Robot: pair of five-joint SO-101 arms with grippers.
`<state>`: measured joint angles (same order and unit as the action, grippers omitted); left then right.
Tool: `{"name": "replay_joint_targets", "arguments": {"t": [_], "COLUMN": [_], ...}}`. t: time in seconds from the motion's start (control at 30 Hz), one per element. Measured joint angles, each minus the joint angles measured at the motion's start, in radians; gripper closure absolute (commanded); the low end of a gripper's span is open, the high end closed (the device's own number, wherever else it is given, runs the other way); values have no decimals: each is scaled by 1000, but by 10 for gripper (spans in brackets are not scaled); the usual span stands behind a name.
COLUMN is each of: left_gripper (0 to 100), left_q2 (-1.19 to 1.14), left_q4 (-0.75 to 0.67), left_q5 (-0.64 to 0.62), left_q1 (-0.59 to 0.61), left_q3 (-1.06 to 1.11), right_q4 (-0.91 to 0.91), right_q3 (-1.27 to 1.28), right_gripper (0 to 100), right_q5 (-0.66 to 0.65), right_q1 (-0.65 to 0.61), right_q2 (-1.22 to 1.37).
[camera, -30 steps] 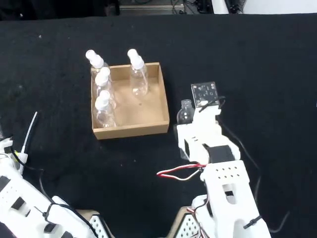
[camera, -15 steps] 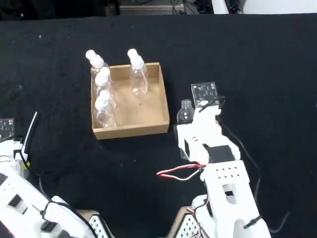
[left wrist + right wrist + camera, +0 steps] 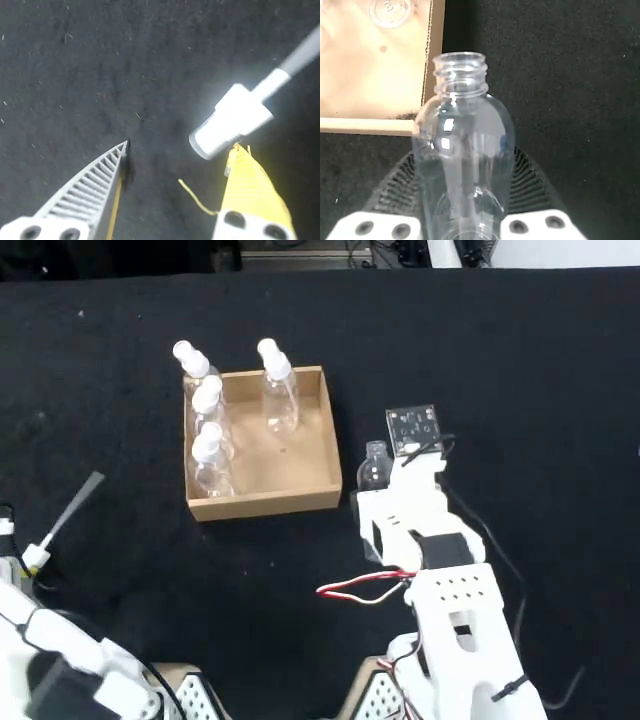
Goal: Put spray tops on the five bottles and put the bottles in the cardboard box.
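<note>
Just at 3 o'clock of the cardboard box (image 3: pixel 265 503), a clear, uncapped bottle (image 3: pixel 462 130) is clamped upright in the right gripper (image 3: pixel 465 165), while the white, long-tubed spray top (image 3: pixel 230 122), found at the box's 8 o'clock, could be nudged away or seized crookedly, since it is placed off-centre beside one jaw of the widely spread left gripper (image 3: pixel 180 145).
</note>
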<state>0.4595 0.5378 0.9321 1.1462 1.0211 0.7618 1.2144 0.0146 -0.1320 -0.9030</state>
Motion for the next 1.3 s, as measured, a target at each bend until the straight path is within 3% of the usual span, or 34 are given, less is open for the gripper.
{"name": "replay_joint_targets", "arguments": {"t": [0.17,0.33,0.57,0.67,0.77,1.03,1.23,1.3], "left_gripper": [711,711,711,711,711,711,714,764], "left_q2": [-140,-229,-242,-250,-273,-333,-365,-373], "left_q4": [-106,-74,276,476,566,474,414,410], "left_q5": [-38,-184,-420,-476,-511,-631,-634,-638], "left_q1": [0,0,-5,-12,-46,-60,-91,-100], "left_q3": [-103,-250,-506,-577,-575,-489,-430,-422], "right_q4": [0,0,0,0,0,0,0,0], "right_q3": [0,0,0,0,0,0,0,0], "right_gripper": [988,988,988,988,988,988,988,988], "right_q5": [0,0,0,0,0,-2,0,0], "right_q1": [0,0,0,0,0,0,0,0], "right_q2": [0,0,0,0,0,0,0,0]}}
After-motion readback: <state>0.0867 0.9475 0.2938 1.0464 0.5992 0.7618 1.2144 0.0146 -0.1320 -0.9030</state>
